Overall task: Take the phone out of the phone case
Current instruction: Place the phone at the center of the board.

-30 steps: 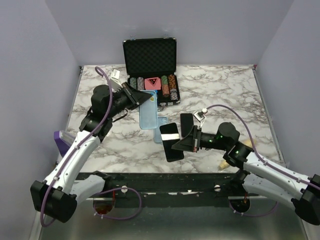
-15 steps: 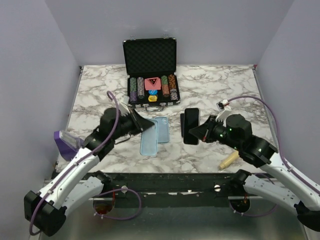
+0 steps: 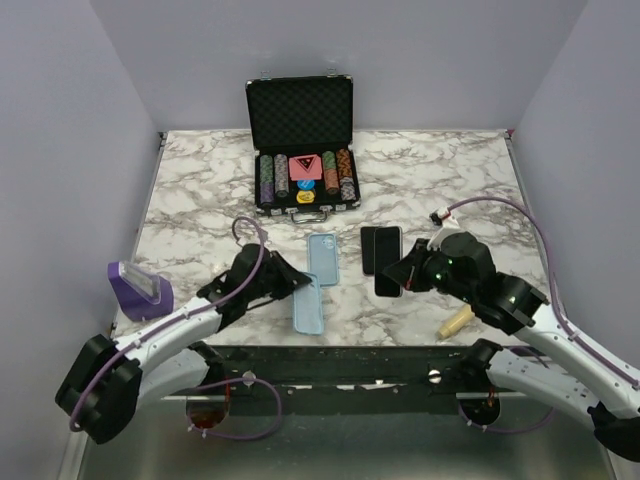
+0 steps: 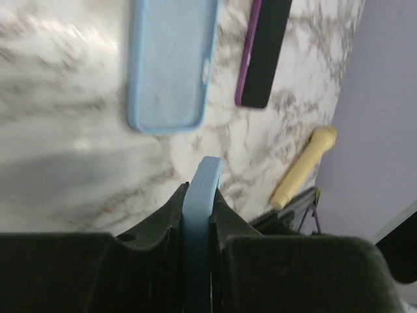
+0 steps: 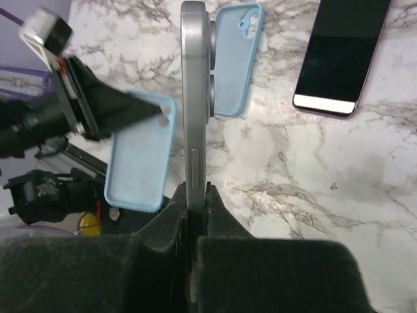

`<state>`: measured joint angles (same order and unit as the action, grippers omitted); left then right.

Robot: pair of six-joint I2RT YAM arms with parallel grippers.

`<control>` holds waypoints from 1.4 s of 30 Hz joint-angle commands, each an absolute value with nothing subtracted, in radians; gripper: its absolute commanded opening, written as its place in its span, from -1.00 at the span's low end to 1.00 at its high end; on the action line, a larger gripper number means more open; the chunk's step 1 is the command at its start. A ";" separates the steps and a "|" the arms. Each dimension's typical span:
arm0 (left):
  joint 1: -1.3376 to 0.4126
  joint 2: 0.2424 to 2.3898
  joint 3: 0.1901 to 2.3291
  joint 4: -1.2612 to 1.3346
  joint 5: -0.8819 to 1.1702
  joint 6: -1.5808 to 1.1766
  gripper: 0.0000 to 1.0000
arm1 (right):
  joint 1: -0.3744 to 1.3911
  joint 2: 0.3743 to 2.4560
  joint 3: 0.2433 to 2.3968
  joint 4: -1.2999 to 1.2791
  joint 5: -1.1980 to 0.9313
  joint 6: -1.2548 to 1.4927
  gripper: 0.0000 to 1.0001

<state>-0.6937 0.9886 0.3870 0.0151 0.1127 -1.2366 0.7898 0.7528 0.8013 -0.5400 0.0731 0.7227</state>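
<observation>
Toward bench [image 3: 200,190] front edge: left hand [image 4: 199,195] clamping empty blue case [image 4: 202,171], right hand [image 5: 193,192] clamping bare phone [image 5: 193,78]; separation apparently complete, set-down next.

The phone [image 3: 388,268], grey-edged with a dark face, is out of its case. The right gripper [image 3: 402,272] clamps it by one long side, right of centre near the front edge. The empty light blue phone case [image 3: 308,302] is pinched at one end by the left gripper [image 3: 288,285]. It sits left of the phone, apart from it.
</observation>
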 commanded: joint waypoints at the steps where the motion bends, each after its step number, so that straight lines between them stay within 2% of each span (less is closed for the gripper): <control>1: -0.476 1.038 0.423 0.092 0.182 -1.082 -1.00 | 0.790 0.752 0.744 -0.462 0.015 0.747 -0.99; 10: -0.295 1.212 0.575 0.107 0.365 -0.890 -1.00 | 0.790 0.795 0.690 -0.411 -0.035 0.739 -0.99; 16: -0.253 1.439 0.670 0.188 0.443 -0.850 -1.00 | 0.788 0.793 0.686 -0.402 -0.031 0.749 -0.99; 22: -0.252 1.561 0.710 0.258 0.463 -0.856 -1.00 | 0.756 0.844 0.719 -0.463 0.081 0.732 -0.99; 25: -0.247 1.592 0.700 0.314 0.465 -0.874 -1.00 | 0.672 0.903 0.730 -0.453 0.059 0.703 -0.99; 30: -0.232 1.628 0.718 0.302 0.445 -0.854 -0.99 | 0.412 1.040 0.722 -0.379 -0.173 0.611 -0.99; 36: -0.213 1.657 0.732 0.258 0.430 -0.831 -0.76 | 0.299 1.210 0.756 -0.381 -0.100 0.500 -0.99; 42: -0.209 1.657 0.759 0.193 0.425 -0.831 -0.33 | 0.232 1.287 0.773 -0.305 -0.173 0.427 -0.99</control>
